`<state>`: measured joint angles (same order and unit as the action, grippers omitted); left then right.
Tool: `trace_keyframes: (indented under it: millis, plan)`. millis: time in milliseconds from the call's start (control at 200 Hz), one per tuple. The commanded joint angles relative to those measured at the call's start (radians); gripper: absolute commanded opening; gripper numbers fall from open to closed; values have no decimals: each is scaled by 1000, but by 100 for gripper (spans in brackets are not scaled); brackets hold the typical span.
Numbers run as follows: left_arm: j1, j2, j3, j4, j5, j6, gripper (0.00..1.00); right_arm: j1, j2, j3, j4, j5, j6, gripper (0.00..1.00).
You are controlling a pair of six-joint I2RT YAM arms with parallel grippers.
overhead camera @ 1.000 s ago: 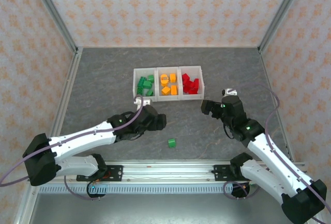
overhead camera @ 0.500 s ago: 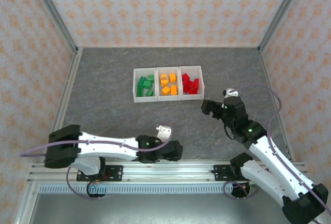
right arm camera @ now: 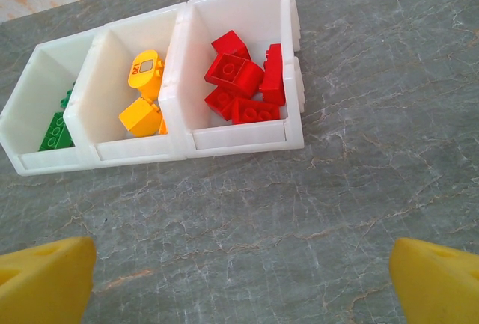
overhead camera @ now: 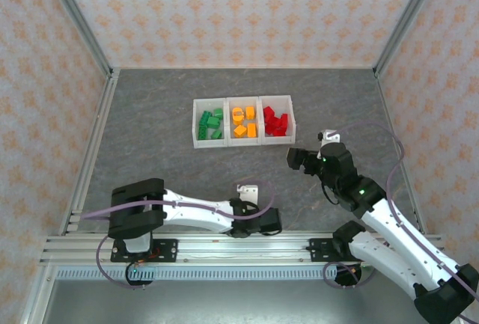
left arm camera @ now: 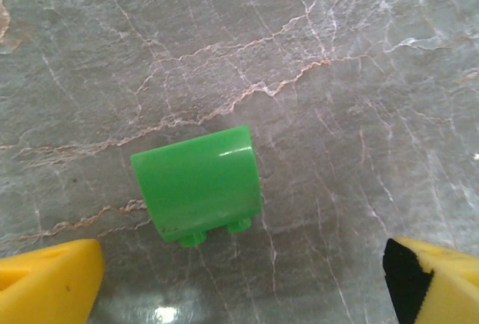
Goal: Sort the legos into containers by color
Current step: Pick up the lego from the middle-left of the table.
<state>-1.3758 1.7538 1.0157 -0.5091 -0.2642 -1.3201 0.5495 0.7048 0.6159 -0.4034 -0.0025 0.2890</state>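
A lone green lego (left arm camera: 198, 185) lies on the grey table, on its side. My left gripper (left arm camera: 239, 286) is open, with yellow fingertips (left arm camera: 49, 279) wide on either side, just short of the brick. From above, the left gripper (overhead camera: 269, 223) sits low by the near rail and its arm covers the brick. The containers (overhead camera: 227, 142) hold green legos (overhead camera: 210, 123), orange legos (overhead camera: 244, 122) and red legos (overhead camera: 275, 123). My right gripper (overhead camera: 297, 157) hovers open and empty, right of and nearer than the red bin (right arm camera: 239, 138). Its wrist view shows red legos (right arm camera: 243, 84) and orange legos (right arm camera: 142, 92).
The metal rail (overhead camera: 239, 249) runs along the near edge right behind the left gripper. Patterned walls (overhead camera: 239, 10) enclose the table on three sides. Bare grey floor (overhead camera: 150, 114) lies left of the bins.
My left arm swung from beside the bins down to the near edge and now covers the loose green brick. The right gripper barely shifted.
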Motion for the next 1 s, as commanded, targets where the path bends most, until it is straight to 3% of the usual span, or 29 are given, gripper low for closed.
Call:
trace_keyframes:
  millis: [0, 491, 996]
  plan:
    - [4, 36, 40, -49, -41, -37, 92, 7, -14, -8, 14, 39, 15, 100]
    - [89, 57, 26, -9, -4, 61, 69, 7, 5, -6, 8, 53, 17, 100]
    - [174, 21, 13, 18, 4, 183, 32, 7, 44, -2, -8, 94, 28, 100]
